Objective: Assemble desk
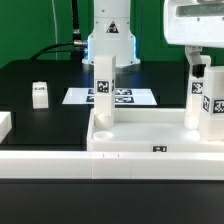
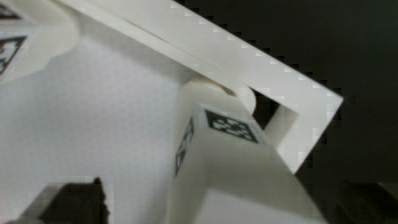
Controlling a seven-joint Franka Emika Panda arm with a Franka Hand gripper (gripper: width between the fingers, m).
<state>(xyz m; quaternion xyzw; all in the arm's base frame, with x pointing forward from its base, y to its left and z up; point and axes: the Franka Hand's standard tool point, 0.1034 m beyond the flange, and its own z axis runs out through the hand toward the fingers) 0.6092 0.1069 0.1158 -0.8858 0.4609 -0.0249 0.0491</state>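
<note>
- At the exterior view's left, a loose leg (image 1: 39,93) sits well apart from the tabletop (image 1: 150,135).
- A left leg (image 1: 105,85) stands upright in the tabletop.
- The fingers (image 2: 71,203) are spread either side of the upright right leg (image 1: 206,100), not pinching it.
- We judge this leg placed. Next we'd lift clear and fetch the loose leg.

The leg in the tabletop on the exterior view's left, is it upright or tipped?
Upright. The leg stands straight in the tabletop, its sides vertical.

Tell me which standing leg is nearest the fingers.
The leg on the exterior view's right, at the tabletop's corner, just below the fingers; the other standing legs are one toward the middle and one behind at the right.
</note>
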